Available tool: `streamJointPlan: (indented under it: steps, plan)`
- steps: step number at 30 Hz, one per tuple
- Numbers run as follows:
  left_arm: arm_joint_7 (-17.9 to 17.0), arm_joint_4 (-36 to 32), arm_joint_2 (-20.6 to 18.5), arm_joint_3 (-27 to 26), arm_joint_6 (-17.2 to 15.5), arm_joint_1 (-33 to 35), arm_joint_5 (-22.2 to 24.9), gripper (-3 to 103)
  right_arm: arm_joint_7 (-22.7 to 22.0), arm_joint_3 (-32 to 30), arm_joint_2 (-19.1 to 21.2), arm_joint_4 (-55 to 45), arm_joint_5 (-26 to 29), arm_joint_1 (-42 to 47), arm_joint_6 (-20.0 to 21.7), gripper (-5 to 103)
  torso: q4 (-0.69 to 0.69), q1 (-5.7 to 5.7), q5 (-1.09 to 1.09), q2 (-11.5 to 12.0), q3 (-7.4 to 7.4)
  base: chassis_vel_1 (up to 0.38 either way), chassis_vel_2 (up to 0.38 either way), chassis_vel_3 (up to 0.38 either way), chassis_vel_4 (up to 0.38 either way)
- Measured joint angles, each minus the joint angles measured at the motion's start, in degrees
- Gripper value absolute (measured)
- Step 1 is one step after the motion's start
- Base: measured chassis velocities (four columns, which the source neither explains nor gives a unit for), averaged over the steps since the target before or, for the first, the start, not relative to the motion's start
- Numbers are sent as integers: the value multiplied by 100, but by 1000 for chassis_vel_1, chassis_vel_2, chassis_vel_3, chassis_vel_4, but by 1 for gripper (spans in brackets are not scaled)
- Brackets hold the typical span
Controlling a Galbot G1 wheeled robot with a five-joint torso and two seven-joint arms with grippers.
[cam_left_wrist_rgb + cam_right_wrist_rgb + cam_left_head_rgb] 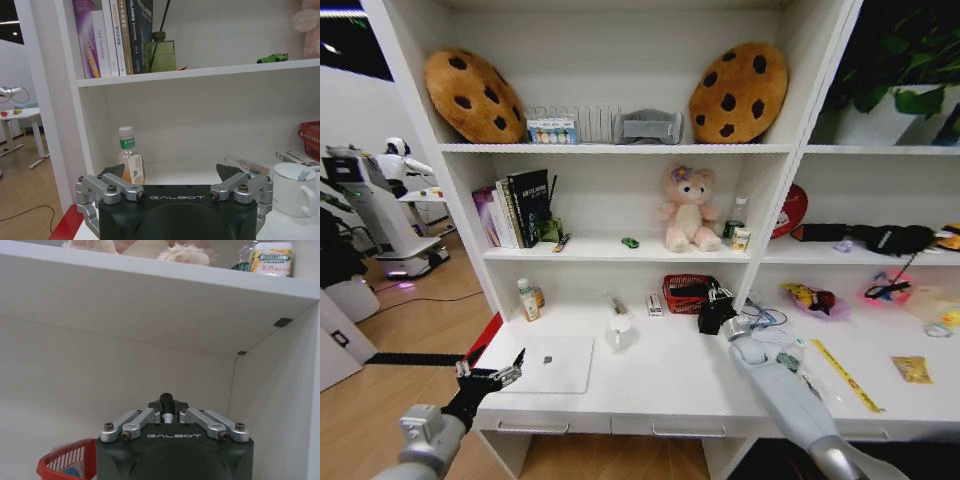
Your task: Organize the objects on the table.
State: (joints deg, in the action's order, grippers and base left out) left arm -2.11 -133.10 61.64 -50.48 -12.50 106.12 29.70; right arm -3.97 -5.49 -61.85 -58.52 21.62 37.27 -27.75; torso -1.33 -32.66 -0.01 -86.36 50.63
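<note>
Silver laptop (552, 364) lies closed at the desk's (670, 385) front left, a white mug (618, 333) at its two o'clock. Left gripper (490, 375) hovers at the laptop's nine o'clock, fingers spread, holding nothing. Right gripper (716, 312) sits by the red basket (682, 293), pinching a slim dark-tipped pen (167, 407).

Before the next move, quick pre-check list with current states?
1. Right claw shut on pen: ok, dark-tipped thing pinched between its fingers.
2. Right claw above the desk, beside red basket: ok.
3. Left claw open and empty: ok.
4. Left claw off the laptop: ok, at the desk's front left corner.
5. Mug and bottle upright: ok.
6. Second pen located: cannot tell.
</note>
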Motion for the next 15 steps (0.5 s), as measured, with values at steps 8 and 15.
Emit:
streamJointPlan:
  steps: [8, 15]
  plan:
    - [0, -1, 0, 0, 0, 0, 0, 100, 87, -56, -299, 161, -111, -34, 126, 28, 1, 0, 1, 0, 0, 0, 0, 0, 0]
    - [0, 0, 0, 0, 0, 0, 0, 100, 96, -254, -57, -74, 31, 104, 291, 61, 0, 0, 1, 0, 0, 0, 0, 0, 0]
